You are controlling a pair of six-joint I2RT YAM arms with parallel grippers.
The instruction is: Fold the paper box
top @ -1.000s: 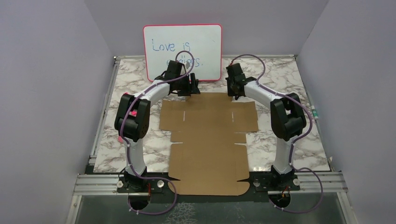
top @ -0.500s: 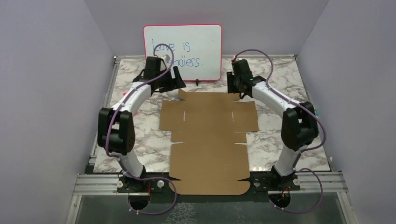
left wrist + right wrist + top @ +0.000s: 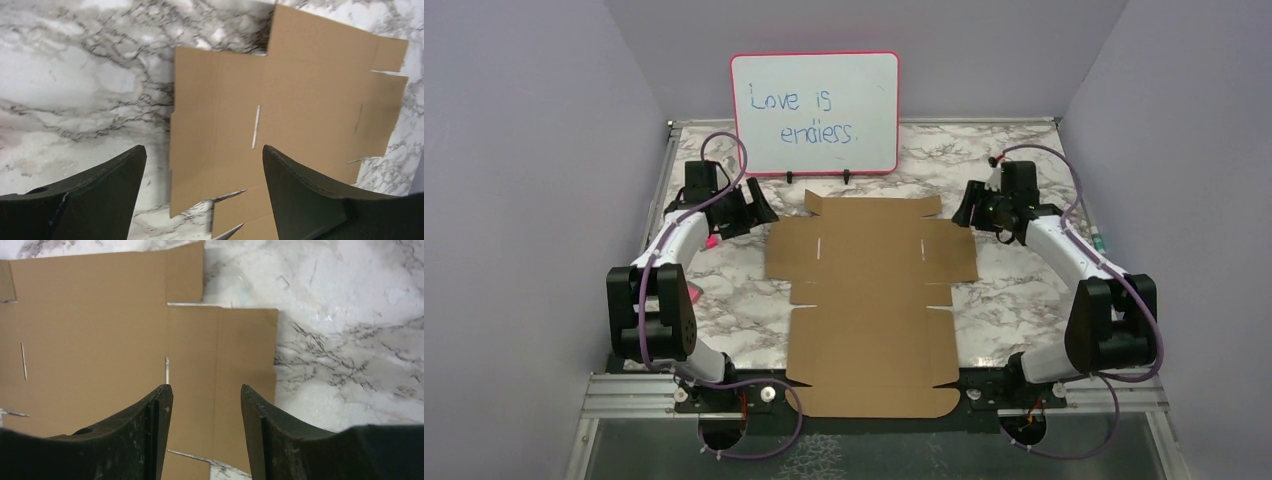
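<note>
The paper box (image 3: 869,290) is a flat brown die-cut cardboard sheet with flaps and slots, lying unfolded on the marble table, its near end over the front edge. My left gripper (image 3: 754,208) hovers just off the sheet's far left flap, jaws wide open and empty. My right gripper (image 3: 965,212) hovers by the far right flap, jaws open with nothing between them. In the left wrist view the sheet (image 3: 280,115) lies below and beyond my left gripper (image 3: 204,150). The right wrist view shows my right gripper (image 3: 206,389) above the right flap (image 3: 220,365).
A pink-framed whiteboard (image 3: 816,112) reading "Love is endless." stands upright at the back of the table. Purple walls close in on the left, right and back. Bare marble (image 3: 1024,290) flanks the sheet on both sides. A metal rail (image 3: 624,395) runs along the front.
Both arms have swung outward and back from the sheet's far edge near the whiteboard to its left and right sides. Both grippers have opened wider. The sheet lies as before.
</note>
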